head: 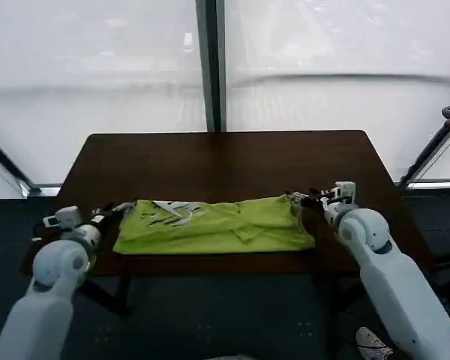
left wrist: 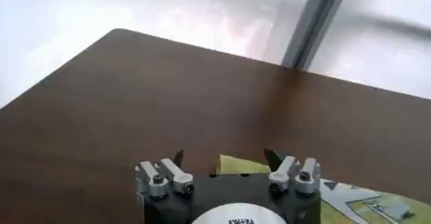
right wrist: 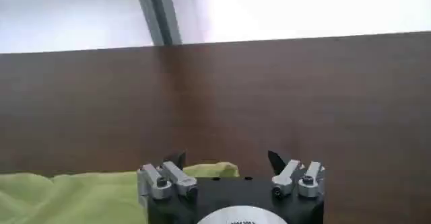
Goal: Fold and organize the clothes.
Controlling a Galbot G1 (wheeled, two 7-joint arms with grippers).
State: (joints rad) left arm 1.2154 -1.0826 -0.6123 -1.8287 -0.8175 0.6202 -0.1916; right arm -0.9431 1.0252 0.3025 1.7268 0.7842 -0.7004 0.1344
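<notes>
The clothes are one lime yellow-green T-shirt (head: pixel 225 225), folded into a long flat band along the front of the dark brown table (head: pixel 225 161). Its white print (head: pixel 174 212) faces up near the left end. My left gripper (head: pixel 124 208) is open at the band's left end. In the left wrist view the left gripper (left wrist: pixel 225 157) has a shirt corner (left wrist: pixel 239 166) just below its spread fingers. My right gripper (head: pixel 296 199) is open at the band's right end. In the right wrist view the right gripper (right wrist: pixel 225 158) stands over a shirt edge (right wrist: pixel 209 170). Neither holds cloth.
Bare tabletop (left wrist: pixel 135 97) stretches behind the shirt to the far edge. A frosted window wall with a dark upright post (head: pixel 210 67) stands beyond it. The shirt lies close to the table's front edge (head: pixel 210 262).
</notes>
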